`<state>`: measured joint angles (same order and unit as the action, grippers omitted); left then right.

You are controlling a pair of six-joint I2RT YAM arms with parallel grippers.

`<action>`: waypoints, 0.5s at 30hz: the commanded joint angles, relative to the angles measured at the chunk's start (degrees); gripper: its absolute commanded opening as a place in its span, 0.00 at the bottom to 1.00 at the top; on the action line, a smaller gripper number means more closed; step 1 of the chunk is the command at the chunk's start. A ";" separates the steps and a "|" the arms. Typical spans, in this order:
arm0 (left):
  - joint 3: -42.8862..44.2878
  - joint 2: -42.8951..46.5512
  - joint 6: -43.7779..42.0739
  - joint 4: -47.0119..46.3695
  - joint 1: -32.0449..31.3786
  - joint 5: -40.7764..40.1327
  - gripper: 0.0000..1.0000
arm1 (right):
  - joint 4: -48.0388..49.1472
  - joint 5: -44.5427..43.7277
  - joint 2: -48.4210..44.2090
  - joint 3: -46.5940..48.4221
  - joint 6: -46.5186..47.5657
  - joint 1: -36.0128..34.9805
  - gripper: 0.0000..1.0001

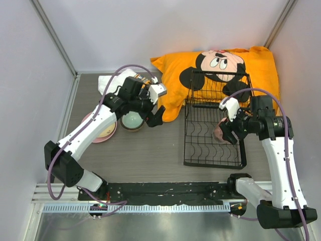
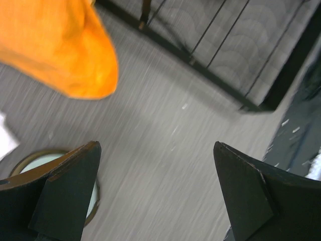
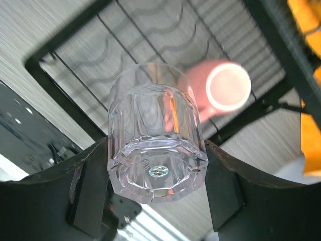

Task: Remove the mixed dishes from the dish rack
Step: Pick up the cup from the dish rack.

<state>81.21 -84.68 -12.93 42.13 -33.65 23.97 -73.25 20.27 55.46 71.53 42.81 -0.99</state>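
Observation:
The black wire dish rack (image 1: 213, 145) stands right of centre, its far end on an orange pillow. My right gripper (image 1: 228, 129) hovers over the rack's right side, shut on the small clear glass (image 3: 156, 145), which I see bottom-first between the two pads. Below it a pink mug (image 3: 224, 88) lies in the rack (image 3: 75, 45); the same mug (image 1: 219, 133) shows from above. My left gripper (image 1: 156, 116) is open and holds nothing, just right of a pale green bowl (image 1: 132, 120). In the left wrist view the gripper (image 2: 155, 146) hangs over bare table, the bowl (image 2: 27, 163) at its left finger.
A pink plate (image 1: 98, 139) with a tan plate (image 1: 107, 131) on it lies under the left forearm. The orange Mickey Mouse pillow (image 1: 173, 95) fills the back. A white cloth (image 1: 108, 83) and a brown patterned rim (image 1: 145, 80) sit behind the left wrist. Walls close in on both sides.

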 commanded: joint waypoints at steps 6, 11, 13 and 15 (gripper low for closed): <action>-3.51 1.72 25.30 -26.71 0.25 18.48 1.00 | 13.21 16.19 -2.55 5.38 -13.35 0.20 0.46; -6.67 1.54 37.25 -37.19 -0.01 23.31 1.00 | 19.46 22.34 -3.96 5.38 -18.37 0.29 0.46; -7.03 1.54 38.59 -39.65 -0.71 23.49 1.00 | 20.60 23.49 -4.05 5.38 -19.69 0.20 0.46; -6.68 1.28 39.21 -40.19 -1.50 23.76 0.99 | 21.13 25.07 -3.70 5.38 -20.65 0.20 0.46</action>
<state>74.35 -84.05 19.49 11.66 -34.02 43.79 -58.65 38.98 52.10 74.56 26.76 -0.99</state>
